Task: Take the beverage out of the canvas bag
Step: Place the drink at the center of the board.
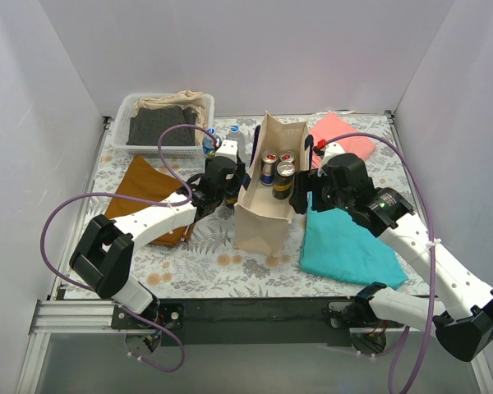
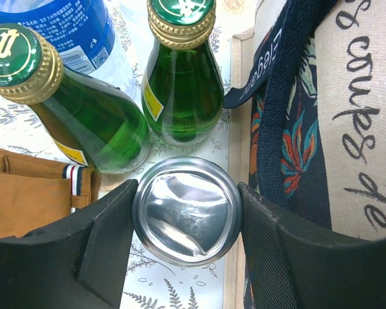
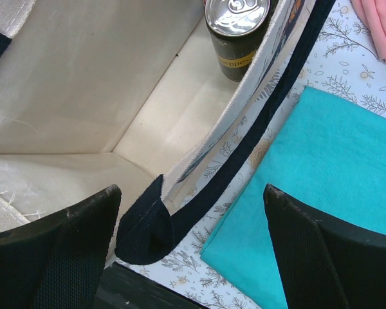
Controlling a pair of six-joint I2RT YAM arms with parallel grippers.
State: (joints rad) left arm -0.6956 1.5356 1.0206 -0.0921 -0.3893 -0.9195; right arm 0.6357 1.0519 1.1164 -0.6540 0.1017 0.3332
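Note:
The canvas bag (image 1: 261, 215) stands open mid-table, beige with a navy handle (image 3: 148, 235). Inside it stand three cans (image 1: 283, 178); the right wrist view shows one dark can (image 3: 237, 26) against the bag's wall. My left gripper (image 1: 223, 187) hangs just left of the bag (image 2: 363, 122) and is shut on a can (image 2: 188, 211), whose silver end sits tight between both fingers above the tabletop. Over the bag's right rim my right gripper (image 3: 193, 251) is open, with the handle loop and rim between its fingers and neither finger touching them.
Two green glass bottles (image 2: 180, 84) and a blue-labelled bottle (image 2: 77, 26) stand just beyond the held can. A brown cloth (image 1: 144, 189) lies at left, a teal cloth (image 1: 349, 246) and a pink cloth (image 1: 345, 135) at right. A white basket (image 1: 125, 121) of cloths sits at back left.

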